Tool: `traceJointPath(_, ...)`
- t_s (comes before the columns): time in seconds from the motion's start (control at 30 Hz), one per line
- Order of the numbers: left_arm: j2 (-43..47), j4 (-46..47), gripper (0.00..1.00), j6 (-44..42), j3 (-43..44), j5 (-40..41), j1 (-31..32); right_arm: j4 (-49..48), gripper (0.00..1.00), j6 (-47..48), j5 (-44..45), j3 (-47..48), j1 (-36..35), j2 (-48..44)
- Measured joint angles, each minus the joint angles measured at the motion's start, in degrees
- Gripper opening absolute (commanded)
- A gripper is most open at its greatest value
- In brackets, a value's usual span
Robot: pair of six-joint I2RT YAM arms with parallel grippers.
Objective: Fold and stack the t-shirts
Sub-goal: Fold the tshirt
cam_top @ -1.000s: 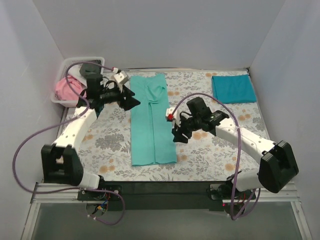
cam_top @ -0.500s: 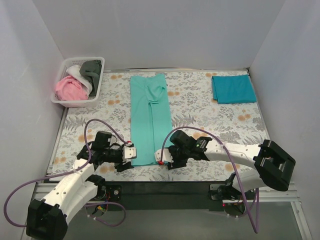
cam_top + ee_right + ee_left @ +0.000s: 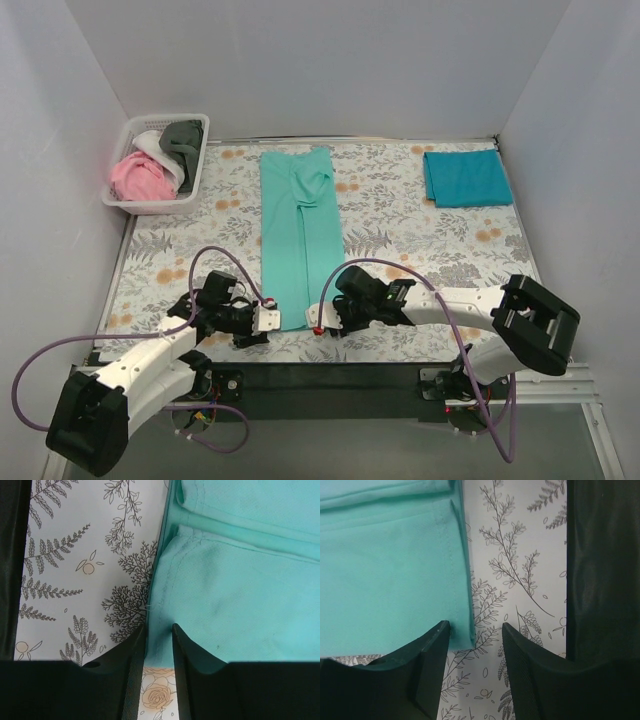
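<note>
The mint-turquoise t-shirt point(image 3: 300, 240) lies folded into a long strip down the middle of the cloth. My left gripper point(image 3: 268, 320) is open at its near left corner; in the left wrist view the jaws point(image 3: 475, 630) straddle the shirt's corner point(image 3: 385, 580). My right gripper point(image 3: 318, 322) is at the near right corner. In the right wrist view its jaws point(image 3: 159, 627) stand a narrow gap apart, with the shirt's hem point(image 3: 240, 595) lying flat between them. A folded teal-blue t-shirt point(image 3: 466, 177) lies at the far right.
A white basket point(image 3: 168, 118) at the far left holds pink point(image 3: 140, 178), white point(image 3: 152, 143) and dark grey point(image 3: 182, 135) t-shirts. The floral-print cloth point(image 3: 420, 230) covers the table. The black table edge point(image 3: 600, 570) runs just to the near side of both grippers.
Both arms came down to the shirt's near corners. In the last half second, each gripper edged closer to its corner.
</note>
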State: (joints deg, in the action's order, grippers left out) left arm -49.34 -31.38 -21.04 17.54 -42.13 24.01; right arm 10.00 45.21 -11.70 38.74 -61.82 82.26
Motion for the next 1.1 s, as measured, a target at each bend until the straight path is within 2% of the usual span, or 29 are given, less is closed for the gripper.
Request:
traceJointPath(0.07, -1.0, 1.4, 0.36, -0.3, -1.2, 0.8, 0.8, -1.0, 0.25, 0.1, 0.0, 0.0, -0.1, 0.3)
traceJointPath(0.2, -1.4, 3.8, 0.22, -1.3, -1.4, 1.7, 2.0, -2.7, 0.24, 0.0, 0.3, -0.5, -0.5, 0.6)
traceJointPath(0.27, -1.9, 4.6, 0.17, -2.0, -1.4, 2.3, 2.3, -3.5, 0.29, 0.0, 1.0, -0.8, -1.0, 0.6)
traceJointPath(0.33, -2.7, 5.1, 0.13, -2.6, -1.4, 2.6, 2.5, -4.2, 0.40, -0.3, 1.9, -0.9, -1.5, 0.6)
traceJointPath(0.5, -3.3, 5.8, 0.08, -3.6, -1.3, 3.0, 2.6, -5.2, 0.44, -0.5, 4.1, -1.5, -2.1, -0.5)
traceJointPath(0.8, -3.3, 5.7, 0.05, -4.0, -1.2, 3.3, 2.8, -1.1, 0.38, -1.4, 4.0, -2.7, -2.6, -3.1)
traceJointPath(0.9, -3.5, 5.6, 0.04, -4.0, -1.0, 3.3, 2.8, -2.1, 0.28, -1.6, 4.0, -2.8, -2.6, -2.5)
traceJointPath(0.93, -3.7, 5.5, 0.03, -4.0, -0.9, 3.3, 2.8, -3.0, 0.16, -1.6, 3.9, -2.8, -2.7, -2.1)
traceJointPath(1.0, -3.8, 5.3, 0.00, -4.0, -0.7, 3.4, 2.8, -4.4, 0.03, -1.5, 4.0, -2.8, -2.7, -1.1)
traceJointPath(1.1, -3.8, 3.9, 0.00, -4.0, 0.1, 3.5, 2.8, -5.5, 0.01, -2.2, 4.2, -2.8, -2.8, -0.8)
